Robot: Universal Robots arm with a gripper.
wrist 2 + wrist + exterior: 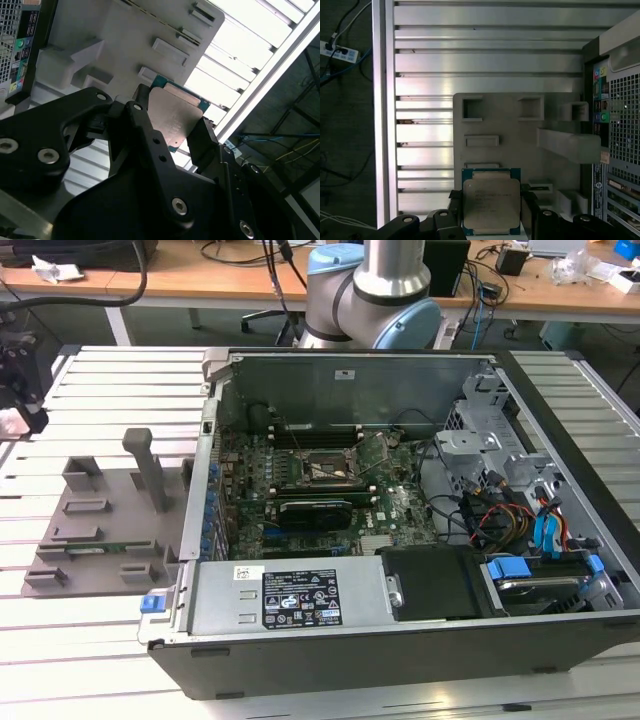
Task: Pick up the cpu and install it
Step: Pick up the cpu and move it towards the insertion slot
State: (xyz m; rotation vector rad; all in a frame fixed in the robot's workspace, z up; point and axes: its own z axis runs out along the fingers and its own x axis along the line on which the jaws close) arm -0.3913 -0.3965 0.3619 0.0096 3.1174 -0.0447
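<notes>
The cpu (491,201), a flat square chip with a silvery-grey top and a green edge, is clamped between my gripper's (491,212) two black fingers (528,202). In the second wrist view the cpu (176,116) sits tilted in the same gripper (172,135), which is shut on it. Chip and gripper hang in the air above the near end of the grey plastic tray (520,132). In the exterior view the gripper (18,375) is at the far left edge, well apart from the open computer case (400,540). The silvery metal socket frame (325,472) lies on the case's motherboard.
The grey tray (100,525) with upright posts lies on the slatted aluminium table (110,380), left of the case in the exterior view. The arm's base (375,290) stands behind the case. Cables and drive bays (530,530) crowd the case's right side.
</notes>
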